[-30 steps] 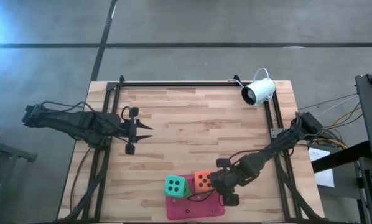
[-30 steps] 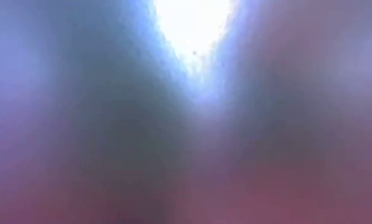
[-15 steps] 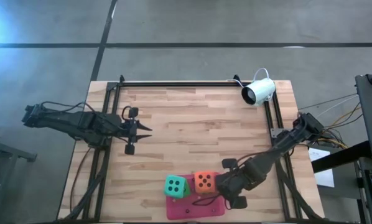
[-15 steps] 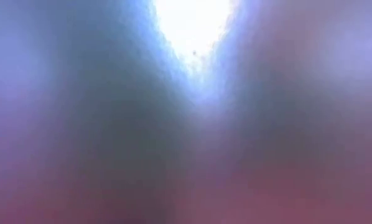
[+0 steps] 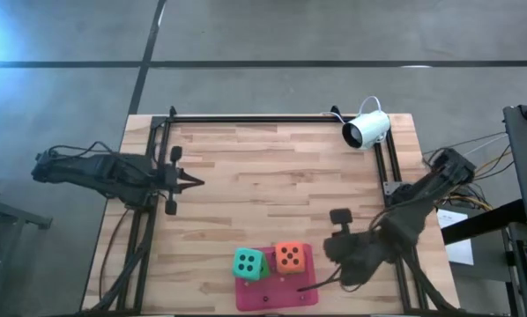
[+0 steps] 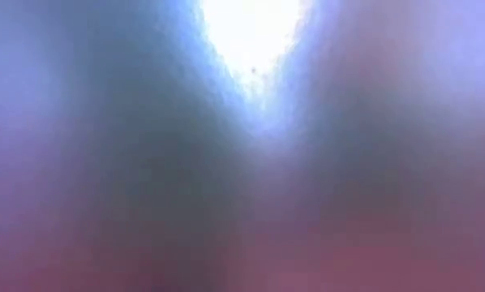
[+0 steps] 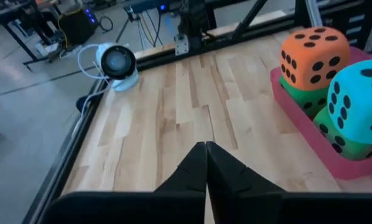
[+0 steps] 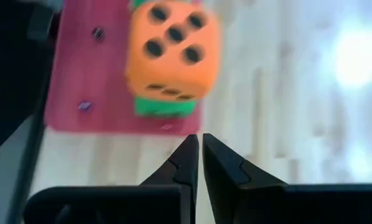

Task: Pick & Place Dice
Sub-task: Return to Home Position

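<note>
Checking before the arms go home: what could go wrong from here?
1. The right gripper, shut, has risen clear of the orange die, which is stacked on a green die near the pink tray's edge. A low sideways swing back could knock it off.
2. The teal die sits on a second green die too, so any bump to the tray may topple both stacks.
The left gripper waits well clear.

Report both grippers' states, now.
Left gripper: shut, holding nothing.
Right gripper: shut, holding nothing.
</note>
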{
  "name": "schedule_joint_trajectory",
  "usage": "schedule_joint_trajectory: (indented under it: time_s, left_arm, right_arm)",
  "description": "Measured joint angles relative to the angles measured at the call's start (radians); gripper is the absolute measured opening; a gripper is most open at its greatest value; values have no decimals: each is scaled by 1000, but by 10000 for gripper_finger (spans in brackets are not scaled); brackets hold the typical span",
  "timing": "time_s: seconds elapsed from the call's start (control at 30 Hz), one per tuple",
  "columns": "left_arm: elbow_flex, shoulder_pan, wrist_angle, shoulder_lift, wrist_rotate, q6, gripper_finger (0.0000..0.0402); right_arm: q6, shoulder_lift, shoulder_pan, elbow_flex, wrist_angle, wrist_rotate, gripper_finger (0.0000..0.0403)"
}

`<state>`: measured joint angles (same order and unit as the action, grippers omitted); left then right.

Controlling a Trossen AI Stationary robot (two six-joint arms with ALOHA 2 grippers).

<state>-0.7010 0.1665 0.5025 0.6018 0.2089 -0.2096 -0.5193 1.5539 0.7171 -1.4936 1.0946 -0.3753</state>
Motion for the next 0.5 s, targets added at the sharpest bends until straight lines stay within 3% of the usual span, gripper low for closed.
schedule_joint_trajectory:
  time_s: [0.2,0.37,0.5]
  left_arm:
    - [20,0,12,-94,-17,-39,4]
    - [94,0,-65,-188,-132,-56,4]
    - [131,1,-127,-249,-139,-56,4]
  right_arm:
    - [50,-155,33,119,-118,-214,9]
    - [223,-306,32,321,-463,-229,8]
    - [366,-422,26,486,-718,-228,8]
